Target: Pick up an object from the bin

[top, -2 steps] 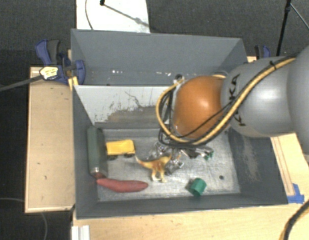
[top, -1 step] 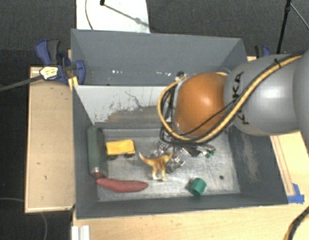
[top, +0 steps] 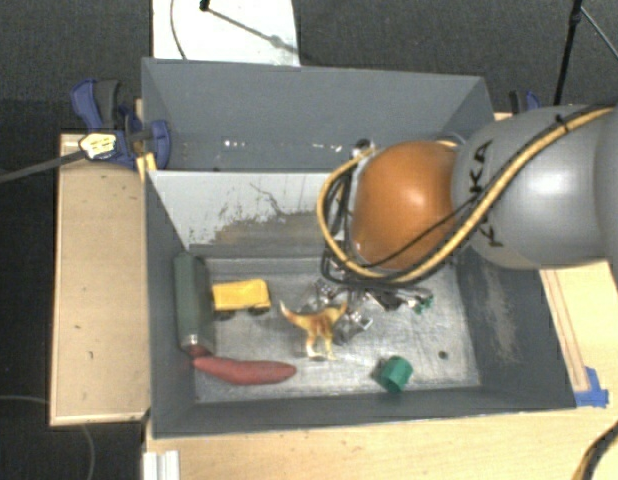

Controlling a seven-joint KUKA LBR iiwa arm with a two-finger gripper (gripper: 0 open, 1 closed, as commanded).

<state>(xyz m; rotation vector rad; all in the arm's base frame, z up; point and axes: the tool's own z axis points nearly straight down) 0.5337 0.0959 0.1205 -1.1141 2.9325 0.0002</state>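
My gripper (top: 347, 308) is low in the middle of the bin, its metal tip showing under the arm's orange cover. A small orange-yellow toy animal (top: 314, 325) lies right at its left side, touching or nearly touching the tip. A yellow block (top: 239, 295) sits a little further left. Toward the front, a small green cup (top: 394, 373) lies right of the toy.
A dark green cylinder (top: 192, 303) lies along the bin's left wall. Near the front left, a red elongated piece (top: 245, 370) rests on the floor. The arm and its orange cover hang over the bin's right half.
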